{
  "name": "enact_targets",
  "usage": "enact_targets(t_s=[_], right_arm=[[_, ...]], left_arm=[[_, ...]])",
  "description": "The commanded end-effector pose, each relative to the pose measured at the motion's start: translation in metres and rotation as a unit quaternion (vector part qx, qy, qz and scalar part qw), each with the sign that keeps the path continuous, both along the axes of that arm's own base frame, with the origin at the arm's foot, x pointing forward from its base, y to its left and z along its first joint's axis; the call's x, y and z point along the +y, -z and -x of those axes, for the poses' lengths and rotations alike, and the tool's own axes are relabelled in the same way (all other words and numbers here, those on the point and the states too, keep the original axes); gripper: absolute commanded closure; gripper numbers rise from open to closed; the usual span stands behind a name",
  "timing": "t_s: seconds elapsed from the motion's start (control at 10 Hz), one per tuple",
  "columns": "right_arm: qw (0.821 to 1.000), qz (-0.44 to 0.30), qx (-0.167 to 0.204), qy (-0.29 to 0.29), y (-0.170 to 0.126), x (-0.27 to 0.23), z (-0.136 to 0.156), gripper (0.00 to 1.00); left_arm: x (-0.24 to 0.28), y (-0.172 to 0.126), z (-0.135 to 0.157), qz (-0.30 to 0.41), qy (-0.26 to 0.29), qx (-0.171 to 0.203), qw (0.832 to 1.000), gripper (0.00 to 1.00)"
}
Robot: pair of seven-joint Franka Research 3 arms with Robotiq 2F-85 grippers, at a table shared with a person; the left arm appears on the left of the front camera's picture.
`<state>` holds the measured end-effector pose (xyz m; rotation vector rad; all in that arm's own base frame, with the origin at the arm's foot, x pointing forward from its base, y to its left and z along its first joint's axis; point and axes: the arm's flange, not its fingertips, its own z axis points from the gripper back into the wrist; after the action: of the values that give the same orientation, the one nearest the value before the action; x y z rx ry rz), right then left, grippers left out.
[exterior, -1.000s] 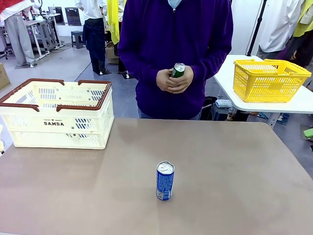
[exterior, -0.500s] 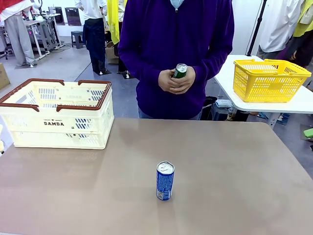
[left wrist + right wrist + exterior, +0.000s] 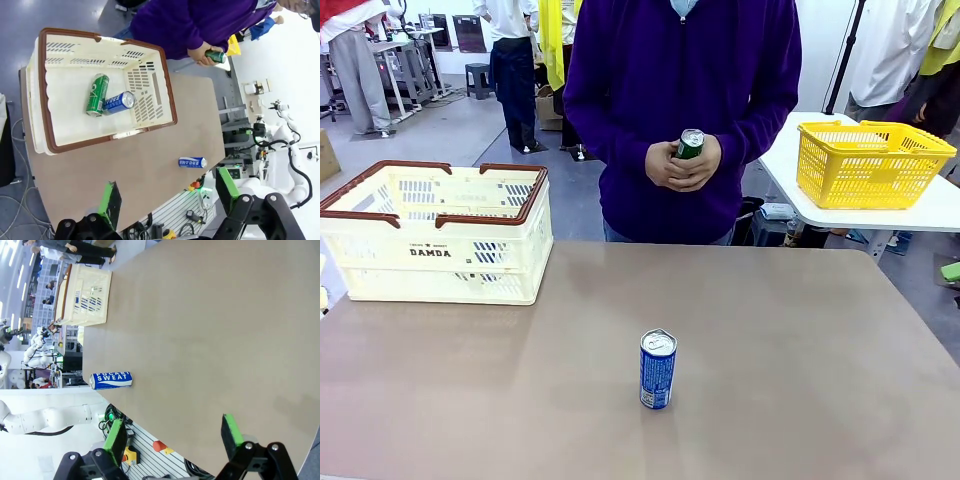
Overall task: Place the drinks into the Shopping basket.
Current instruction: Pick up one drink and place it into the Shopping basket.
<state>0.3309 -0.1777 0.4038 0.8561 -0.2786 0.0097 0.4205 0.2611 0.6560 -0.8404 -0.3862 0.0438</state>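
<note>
Currently blue can (image 3: 658,370) stands upright on table (image 3: 820,350), likely light, stiff, slick, so pinch mid-body; green can (image 3: 689,144) in person's hands (image 3: 678,166), basket (image 3: 440,250) far-left; left fingers (image 3: 111,202) and right fingers (image 3: 116,440) spread, empty.

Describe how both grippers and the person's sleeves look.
Left gripper: black two-finger linkage with round bolted knuckles and flat bright-green pads on the inner faces of the fingers. Right gripper: the same black linkage with green pads. The person's sleeves are long, plain and dark purple, reaching the wrists.
</note>
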Motion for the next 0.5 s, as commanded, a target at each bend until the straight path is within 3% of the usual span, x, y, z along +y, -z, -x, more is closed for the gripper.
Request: enact_targets(t_s=[0.0,0.2,0.3,0.4], right_arm=[[1.0,0.001,0.003,-0.002,-0.002,0.0,0.002,0.0],[1.0,0.001,0.003,-0.002,-0.002,0.0,0.002,0.0],[1.0,0.001,0.003,-0.002,-0.002,0.0,0.002,0.0],[1.0,0.001,0.003,-0.002,-0.002,0.0,0.002,0.0]], left_arm=[[-0.001,0.002,0.003,-0.002,-0.002,0.003,1.0,0.0],[0.0,0.0,0.0,0.0,0.0,0.0,1.0,0.0],[-0.061,-0.025,0.004,-0.056,-0.01,0.017,0.998,0.0],[-0.129,-0.036,0.014,-0.093,0.041,0.005,0.995,0.0]])
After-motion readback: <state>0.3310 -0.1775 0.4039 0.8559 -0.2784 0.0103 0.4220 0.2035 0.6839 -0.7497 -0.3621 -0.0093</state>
